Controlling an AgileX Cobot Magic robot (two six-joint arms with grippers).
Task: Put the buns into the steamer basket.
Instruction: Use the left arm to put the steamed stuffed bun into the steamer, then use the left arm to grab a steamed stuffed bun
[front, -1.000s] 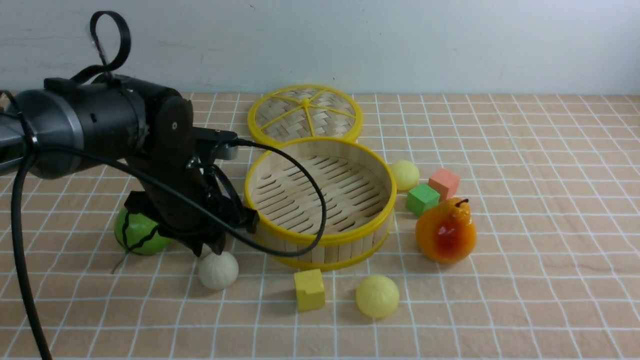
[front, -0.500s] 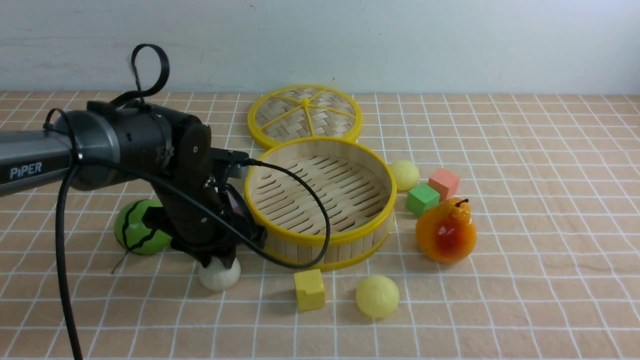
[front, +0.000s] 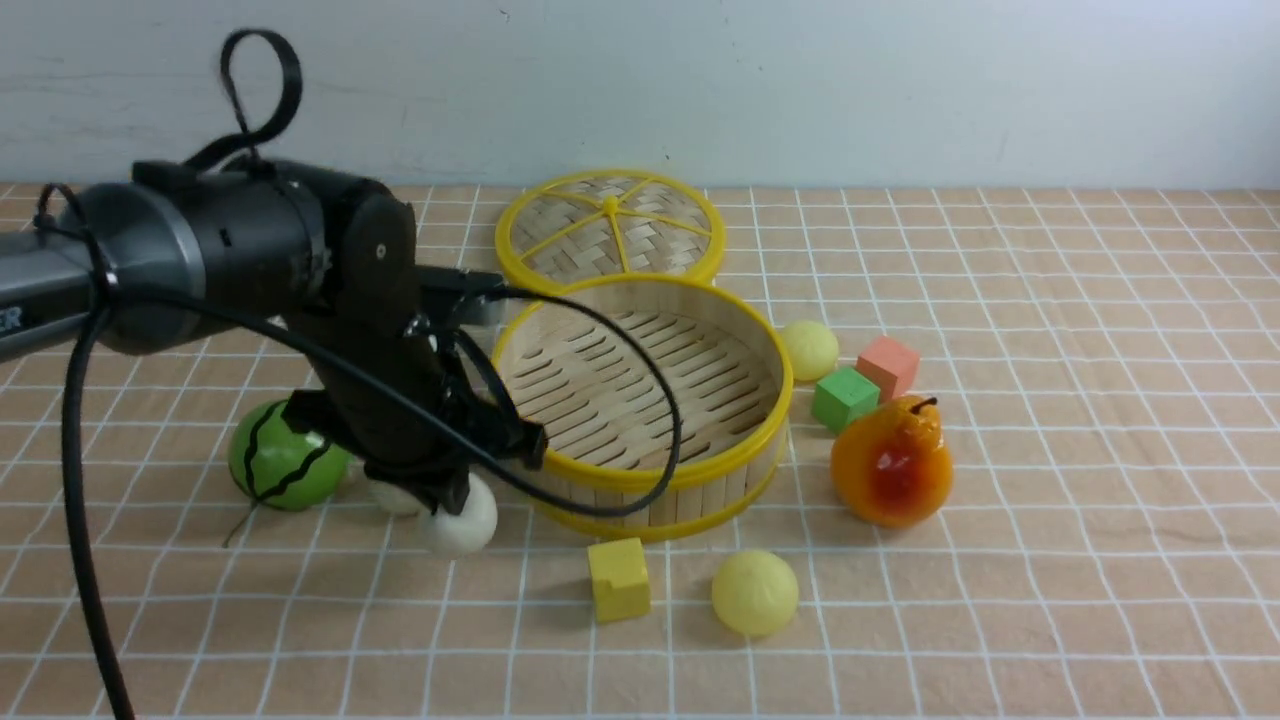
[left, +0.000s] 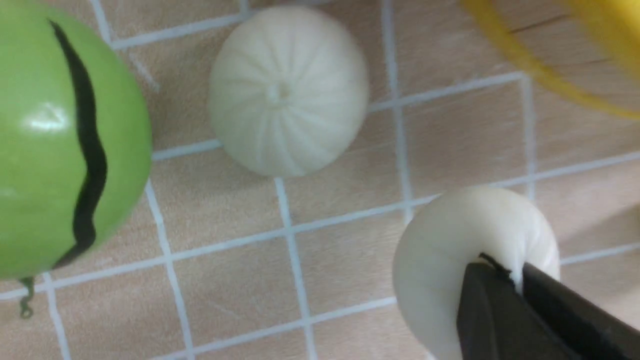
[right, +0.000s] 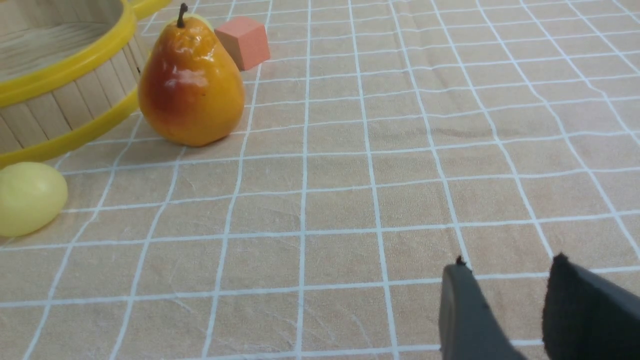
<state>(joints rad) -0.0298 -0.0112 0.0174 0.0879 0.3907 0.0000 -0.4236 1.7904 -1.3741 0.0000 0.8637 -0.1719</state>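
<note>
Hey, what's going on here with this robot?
The left gripper is shut on an off-white bun beside the steamer basket, which is empty. A second off-white bun sits by the watermelon ball. One yellow bun lies in front of the basket, another yellow bun on its right. The right gripper is open, holding nothing.

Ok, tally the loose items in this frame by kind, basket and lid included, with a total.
Buns: 4 (gripped off-white bun, loose off-white bun, near pale yellow bun, far pale yellow bun)
Cubes: 3 (yellow cube, green cube, pink cube)
Watermelon ball: 1
Pear: 1
Steamer basket: 1
Lid: 1
Total: 11
</note>
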